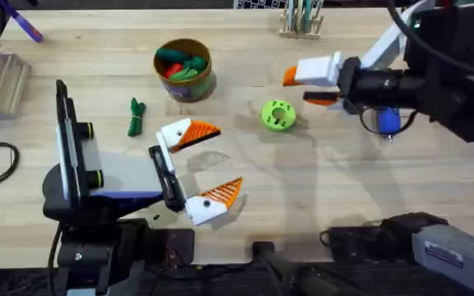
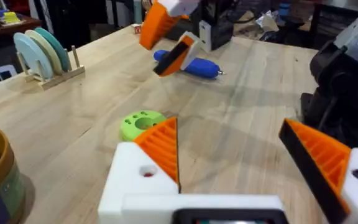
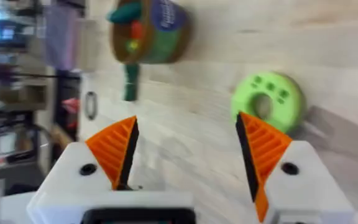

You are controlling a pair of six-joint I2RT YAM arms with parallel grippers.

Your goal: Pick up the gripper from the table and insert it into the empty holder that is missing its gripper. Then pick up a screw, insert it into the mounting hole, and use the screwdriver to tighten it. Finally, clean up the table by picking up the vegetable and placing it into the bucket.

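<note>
Both my left gripper (image 1: 194,171) and right gripper (image 1: 306,85) have fingers apart and hold nothing, and the vegetable (image 1: 136,116) lies on the table left of the bucket (image 1: 185,70), so cleanup is left.

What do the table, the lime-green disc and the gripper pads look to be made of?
Table: wood, pale matte planks with visible grain and seams. Green disc: probably plastic, uniformly bright and matte, with clean round holes. Left gripper pads: probably plastic, orange with even ribs, on smooth white mounts.
</note>
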